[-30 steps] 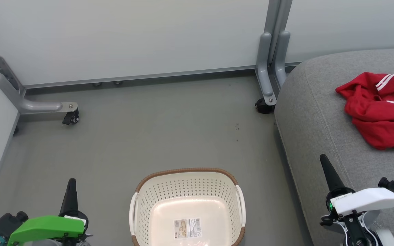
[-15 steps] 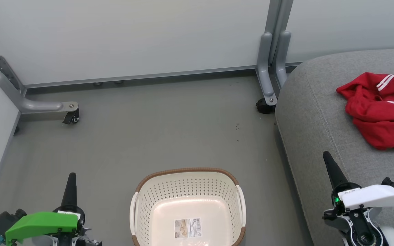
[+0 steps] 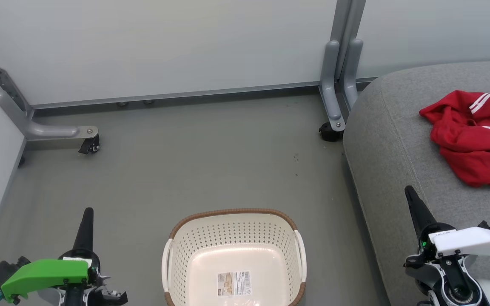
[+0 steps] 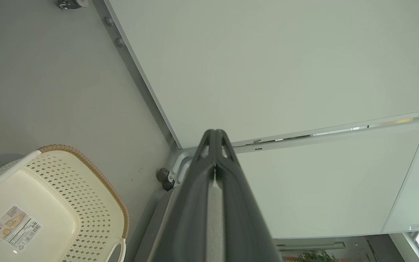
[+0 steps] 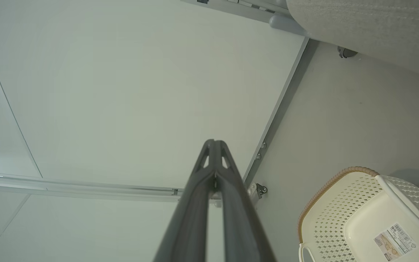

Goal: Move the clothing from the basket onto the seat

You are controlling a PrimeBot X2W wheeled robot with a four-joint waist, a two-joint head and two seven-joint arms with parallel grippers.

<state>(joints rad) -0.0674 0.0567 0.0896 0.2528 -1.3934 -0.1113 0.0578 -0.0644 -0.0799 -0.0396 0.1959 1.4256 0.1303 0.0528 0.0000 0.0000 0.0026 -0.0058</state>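
Head view, then: where is the clothing [image 3: 474, 140]?
— Heaped on the seat [image 3: 398, 140], at the right edge of the picture, red with white stripes.
— And the basket [image 3: 232, 211]?
— On the floor [image 3: 185, 161], low in the middle, its bare bottom showing a paper label [image 3: 233, 283].
— Claws?
— Both pressed together, the left gripper [image 3: 88, 212] and the right gripper [image 3: 410, 194] (each wrist view shows the tips meeting), pinching nothing.
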